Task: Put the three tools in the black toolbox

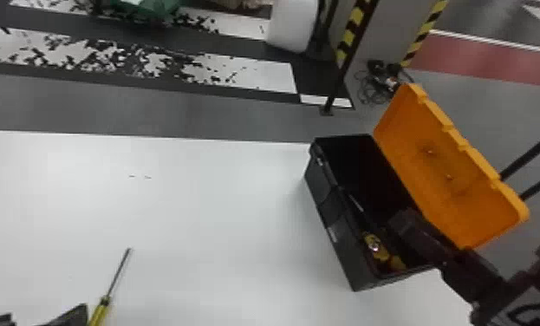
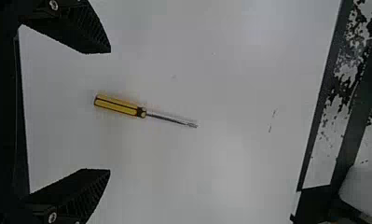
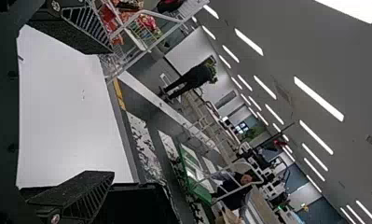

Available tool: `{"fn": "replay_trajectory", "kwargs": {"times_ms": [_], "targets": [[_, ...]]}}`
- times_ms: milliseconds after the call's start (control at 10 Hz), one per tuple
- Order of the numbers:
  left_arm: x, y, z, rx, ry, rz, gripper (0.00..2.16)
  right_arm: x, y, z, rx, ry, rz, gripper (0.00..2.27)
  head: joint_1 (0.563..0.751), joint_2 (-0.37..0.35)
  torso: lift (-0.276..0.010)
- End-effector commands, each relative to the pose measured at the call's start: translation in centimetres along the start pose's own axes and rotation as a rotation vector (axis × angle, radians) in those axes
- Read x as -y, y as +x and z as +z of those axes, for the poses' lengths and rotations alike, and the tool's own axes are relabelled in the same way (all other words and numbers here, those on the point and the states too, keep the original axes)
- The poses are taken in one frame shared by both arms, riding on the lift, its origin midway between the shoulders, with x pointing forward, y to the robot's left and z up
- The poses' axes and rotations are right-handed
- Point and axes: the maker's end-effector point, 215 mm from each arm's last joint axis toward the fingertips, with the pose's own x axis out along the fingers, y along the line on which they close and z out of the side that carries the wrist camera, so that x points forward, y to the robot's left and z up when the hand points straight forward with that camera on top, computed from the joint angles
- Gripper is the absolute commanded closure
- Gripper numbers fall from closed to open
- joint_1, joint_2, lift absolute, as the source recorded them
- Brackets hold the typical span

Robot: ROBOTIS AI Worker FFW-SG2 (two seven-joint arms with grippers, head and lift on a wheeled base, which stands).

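The robot's left gripper (image 1: 47, 315) hangs at the near left of the white table (image 1: 195, 208), its two black fingers spread wide with nothing between their pads. A yellow-handled screwdriver (image 2: 119, 105) lies flat on the tabletop ahead, handle toward the gripper and metal shaft pointing away, lined up with the gap in the left wrist view. Across the table, the right gripper (image 1: 402, 220) hangs above the open black toolbox (image 1: 344, 247), its fingers likewise well apart and empty. The toolbox sits at the table's right side, its orange lid (image 1: 455, 173) tipped back. Yellow-handled contents (image 1: 381, 251) rest inside at the end nearest the robot; how many pieces they are cannot be told. Past the table, a post with yellow-and-black striping (image 1: 351, 32) rises from a gray floor (image 1: 151, 108), near tangled black cables (image 1: 375, 86).
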Motion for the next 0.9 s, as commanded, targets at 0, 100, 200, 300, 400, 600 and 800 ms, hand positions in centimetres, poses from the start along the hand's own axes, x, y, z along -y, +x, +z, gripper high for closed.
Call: {"fn": "replay_trajectory", "kwargs": {"times_ms": [0,100,200,300,400,600,800], "targets": [[-0.9,0.7,5.3,0.081,0.006,0.02,0.09,0.0,0.0,0.2,0.003,-0.001,0.002,0.08,0.695,-0.192,-0.055],[-0.4,0.7,7.8,0.122,0.021,0.01,0.09,-0.1,-0.1,0.3,0.006,0.001,0.003,0.08,0.695,-0.163,-0.055],[0.1,0.5,9.4,0.151,0.036,0.001,0.08,-0.1,-0.2,0.3,0.01,0.0,0.003,0.08,0.695,-0.153,-0.055],[0.7,0.6,10.9,0.17,0.054,-0.01,0.08,-0.1,-0.2,0.3,0.009,0.001,0.004,0.08,0.695,-0.146,-0.055],[0.9,0.8,11.4,0.175,0.057,-0.011,0.08,-0.2,-0.2,0.4,0.011,0.001,0.006,0.08,0.695,-0.146,-0.055],[0.9,1.6,11.8,0.164,0.056,-0.017,0.08,-0.4,0.0,0.3,0.01,0.0,0.008,0.08,0.695,-0.148,-0.055],[1.6,3.9,8.9,0.081,0.047,-0.044,0.08,-0.4,0.0,0.4,0.008,-0.007,0.007,0.08,0.695,-0.15,-0.055]]}}
